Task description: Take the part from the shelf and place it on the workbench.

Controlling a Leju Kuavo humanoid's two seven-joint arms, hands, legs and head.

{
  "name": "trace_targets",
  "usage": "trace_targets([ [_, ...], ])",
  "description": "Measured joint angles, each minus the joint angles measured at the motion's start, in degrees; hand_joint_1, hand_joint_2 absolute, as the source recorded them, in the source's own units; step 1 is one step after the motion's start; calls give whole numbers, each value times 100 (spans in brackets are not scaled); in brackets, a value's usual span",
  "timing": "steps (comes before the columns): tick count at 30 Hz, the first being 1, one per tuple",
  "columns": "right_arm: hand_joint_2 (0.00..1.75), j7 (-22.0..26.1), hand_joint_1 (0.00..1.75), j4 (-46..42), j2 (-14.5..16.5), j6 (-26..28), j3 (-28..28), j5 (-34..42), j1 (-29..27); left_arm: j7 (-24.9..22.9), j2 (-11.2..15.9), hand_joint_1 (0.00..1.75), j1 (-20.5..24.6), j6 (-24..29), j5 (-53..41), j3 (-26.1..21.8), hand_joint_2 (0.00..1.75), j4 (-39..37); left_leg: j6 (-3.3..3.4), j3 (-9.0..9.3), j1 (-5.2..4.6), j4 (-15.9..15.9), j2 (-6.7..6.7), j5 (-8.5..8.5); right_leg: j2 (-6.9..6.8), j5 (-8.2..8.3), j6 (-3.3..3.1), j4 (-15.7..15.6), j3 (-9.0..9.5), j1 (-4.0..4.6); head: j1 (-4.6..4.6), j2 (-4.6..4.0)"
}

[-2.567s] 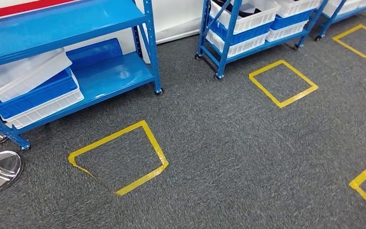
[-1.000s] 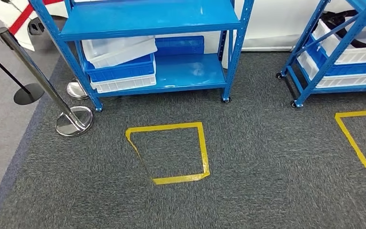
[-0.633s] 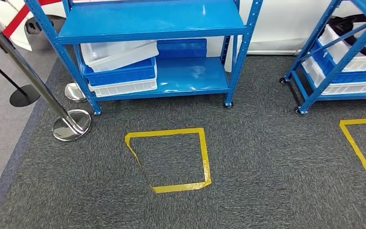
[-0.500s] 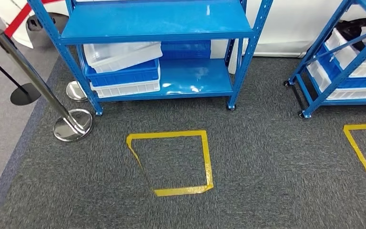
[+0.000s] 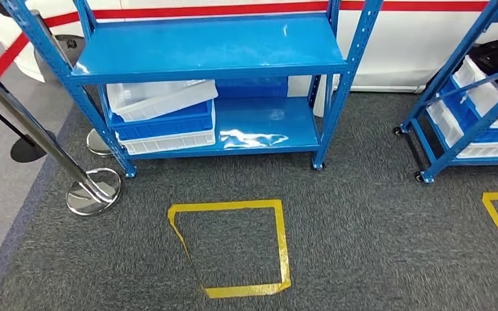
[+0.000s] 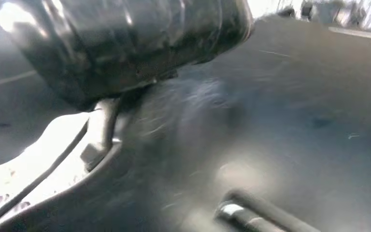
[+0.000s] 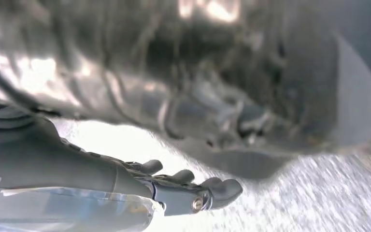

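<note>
Blue shelf (image 5: pixel 214 48) stands on dark grey carpet (image 5: pixel 363 227), its lower board carrying stacked white and blue bins (image 5: pixel 162 116) at the left. A yellow tape square (image 5: pixel 233 246) lies on the carpet just in front.

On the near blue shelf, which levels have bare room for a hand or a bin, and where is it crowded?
The upper deck of the blue shelf looks bare from post to post. On the lower deck, the right part is free, bordered by the stacked bins and the right posts. The left part is crowded: a tilted white bin on a blue one on a white one.
</note>
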State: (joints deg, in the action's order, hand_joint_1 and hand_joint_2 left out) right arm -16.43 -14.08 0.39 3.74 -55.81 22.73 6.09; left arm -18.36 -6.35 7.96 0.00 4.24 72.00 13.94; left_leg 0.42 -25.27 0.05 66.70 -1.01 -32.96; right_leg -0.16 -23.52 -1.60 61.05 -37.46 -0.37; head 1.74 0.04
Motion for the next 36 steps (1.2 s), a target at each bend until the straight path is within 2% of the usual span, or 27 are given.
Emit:
trace_targets([
  [1, 0, 9, 0, 0, -3, 4, 1, -2, 6, 2, -5, 0, 6, 1, -1, 0, 0, 0, -22, -294, 6, 385, 20, -28, 2, -62, -27, -20, 71, -1, 2, 0],
  [2, 0, 15, 0, 0, -4, 6, 1, -2, 7, 4, -5, 0, 8, 2, -2, 0, 0, 0, -38, -570, 8, 666, 29, -198, 7, -129, -40, -35, 153, -1, 6, 0],
  [3, 0, 22, 0, 0, -4, 7, 1, -2, 6, 6, -5, 0, 10, 4, -4, 0, 0, 0, -41, -797, 8, 824, 32, -443, 12, -197, -44, -46, 241, 0, 4, 0],
  [4, 0, 37, 0, 0, -4, 14, 1, -2, 0, 8, -3, 0, 15, 6, -5, 0, 0, 0, -36, -969, 7, 851, 34, -688, 18, -274, -42, -53, 346, 0, 5, 0],
  [5, 0, 60, 0, 0, -4, 24, 1, -2, -6, 7, 0, 0, 17, 7, -7, 0, 0, 0, -21, -1090, 4, 769, 36, -849, 26, -355, -39, -57, 460, 1, 5, 0],
  [6, 0, 90, 0, 0, -3, 37, 1, 0, -9, 4, 5, 0, 15, 7, -7, 0, 0, 0, 1, -1156, -2, 573, 38, -833, 34, -437, -35, -58, 576, 1, 4, 0],
  [7, 0, 120, 0, 0, -1, 50, 1, 2, -10, 2, 9, 0, 12, 7, -7, 0, 0, 0, 31, -1193, -15, 276, 43, -595, 39, -523, -27, -62, 690, 2, 5, 0],
  [9, 0, 158, 0, -1, 9, 61, 1, 10, -10, 1, 19, 0, -9, 5, -9, 0, 0, -1, 99, -1231, -69, -310, 47, 246, 60, -667, 12, -51, 835, 15, 5, 0],
  [10, 0, 167, 0, -1, 15, 65, 1, 15, -6, 4, 22, 0, -16, 4, -10, 0, 0, -2, 129, -1240, -91, -475, 44, 592, 70, -729, 42, -41, 871, 25, 4, 0],
  [11, 0, 177, 0, -2, 18, 69, 1, 20, -3, 8, 24, 0, -16, 4, -11, 0, 0, -3, 151, -1243, -106, -538, 38, 768, 82, -779, 73, -43, 889, 35, 1, 0],
  [14, 0, 203, 0, -2, 17, 91, 1, 24, 16, 10, 7, 0, 15, 2, -14, 0, 0, -4, 194, -1152, -77, -621, 26, 790, 81, -878, 158, -98, 954, 43, -4, 0],
  [15, 0, 207, 0, -2, 15, 100, 1, 24, 21, 9, -1, 0, 16, 2, -15, 0, 0, -4, 218, -1096, -64, -675, 28, 778, 73, -935, 186, -18, 934, 40, -4, 0],
  [17, 0, 214, 0, -2, 13, 117, 1, 23, 26, 9, -8, 0, 10, 2, -17, 0, 0, -4, 268, -977, -55, -751, 37, 734, 56, -1148, 235, 475, 678, 28, -9, 0],
  [19, 0, 229, 0, -2, 13, 126, 1, 20, 22, 10, -8, 0, 8, -2, -31, 0, 0, -4, 302, -894, -59, -767, 37, 661, 54, -1353, 265, 1206, 185, 27, -8, 0],
  [20, 0, 241, 0, -2, 13, 128, 0, 16, 19, 11, -8, 0, 5, -9, -39, 0, 0, -4, 308, -846, -62, -767, 28, 616, 54, -1335, 272, 1429, -19, 26, -9, 0],
  [21, 0, 254, 0, -2, 13, 130, 0, 11, 15, 14, -8, 0, 0, -18, -45, 0, 0, -4, 310, -783, -63, -767, 15, 566, 53, -1200, 272, 1469, -141, 25, -9, 0],
  [22, 0, 265, 0, -1, 11, 132, -1, 8, 13, 19, -8, 0, -4, -27, -48, 0, 0, -4, 308, -708, -64, -767, 2, 514, 53, -956, 265, 1283, -148, 26, -9, 0],
  [23, 0, 272, 0, -1, 10, 134, -2, 5, 13, 25, -8, 0, -6, -36, -48, 0, 0, -4, 300, -623, -64, -767, -10, 456, 54, -634, 248, 931, -75, 27, -9, 0],
  [24, 0, 277, 0, 1, 7, 136, -2, 4, 12, 33, -10, 0, -11, -42, -48, 0, 0, -4, 284, -557, -67, -768, -17, 401, 57, -385, 222, 582, 32, 34, -8, 0],
  [25, 0, 282, 0, 1, 5, 138, -2, 4, 14, 40, -14, 0, -7, -45, -48, 0, 0, -4, 259, -511, -75, -759, -24, 350, 60, -232, 192, 270, 141, 45, -6, 0],
  [26, 0, 288, 0, 1, 3, 139, -2, 4, 18, 45, -18, 0, -3, -47, -48, 0, 0, -4, 233, -491, -81, -755, -28, 315, 64, -179, 157, 81, 217, 55, -4, 0],
  [28, 0, 301, 0, 0, 2, 140, -2, 3, 29, 50, -26, 0, 9, -51, -48, 0, 0, -4, 182, -488, -85, -760, -32, 283, 73, -238, 98, -37, 271, 72, 9, 0],
  [31, 0, 327, 0, 0, -1, 161, -3, -3, 24, 53, -31, 0, 14, -65, -47, 0, 0, -4, 87, -543, -87, -628, -5, 170, 63, -254, 25, -122, 342, 31, 26, 0],
  [32, 0, 340, 0, 0, -2, 168, -3, -4, 26, 55, -30, 0, 17, -67, -46, 0, 0, -4, 48, -654, -82, -405, 9, 63, 54, -264, 0, -144, 375, 15, 34, 0],
  [34, 0, 355, 0, 0, -4, 173, -4, -5, 34, 58, -30, 0, 34, -68, -46, 0, 0, -4, -12, -1053, -52, 308, 29, -188, 36, -307, -33, -153, 419, 10, 47, 0],
  [35, 0, 357, 0, 0, -4, 172, -4, -6, 36, 61, -28, 0, 47, -67, -46, 0, 0, -5, -31, -1256, -41, 627, 36, -252, 29, -333, -39, -153, 445, 10, 48, 0],
  [36, 0, 357, 0, 0, -4, 171, -4, -6, 36, 61, -27, 0, 55, -67, -46, 0, 0, -5, -39, -1366, -36, 800, 40, -286, 24, -347, -40, -153, 458, 9, 49, 0],
])
